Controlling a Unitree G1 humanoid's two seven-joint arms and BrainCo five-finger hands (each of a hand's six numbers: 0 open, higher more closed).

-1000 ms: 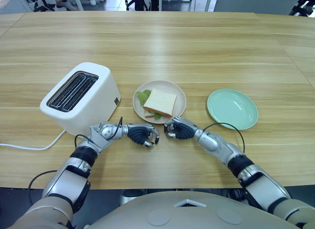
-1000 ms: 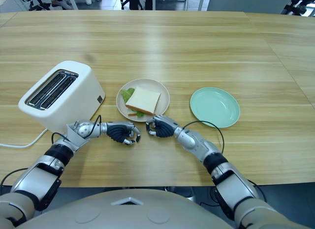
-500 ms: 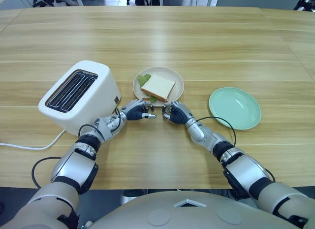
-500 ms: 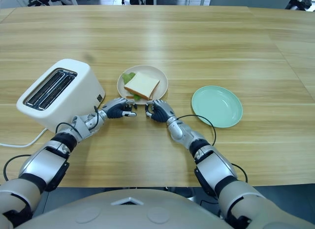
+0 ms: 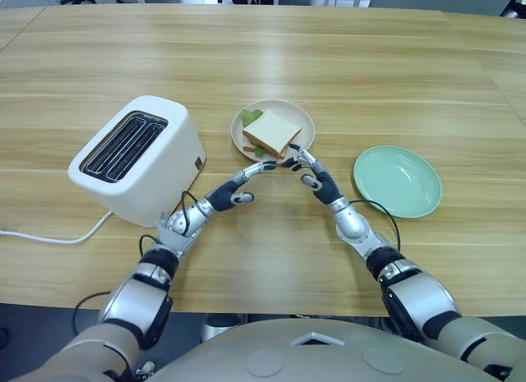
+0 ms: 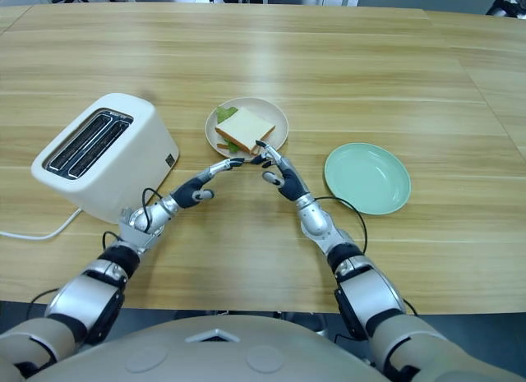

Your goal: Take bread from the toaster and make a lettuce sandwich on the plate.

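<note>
A white toaster (image 5: 136, 170) with two empty-looking slots stands at the left of the wooden table. A beige plate (image 5: 304, 123) in the middle carries a sandwich (image 5: 272, 135): a slice of bread on top, lettuce (image 5: 251, 117) sticking out at the far left edge. My left hand (image 5: 237, 185) lies just in front of the plate with fingers stretched out toward its near rim. My right hand (image 5: 313, 175) is beside it, also open, fingertips at the plate's near edge. Neither holds anything.
An empty mint-green plate (image 5: 398, 181) sits to the right of the sandwich plate. The toaster's white cord (image 5: 49, 236) trails off to the left edge. Bare wood stretches across the far half of the table.
Both hands have uncurled from fists into stretched fingers and moved forward to the plate's near rim. The camera has barely shifted, but the sandwich plate sits a bit farther back.
</note>
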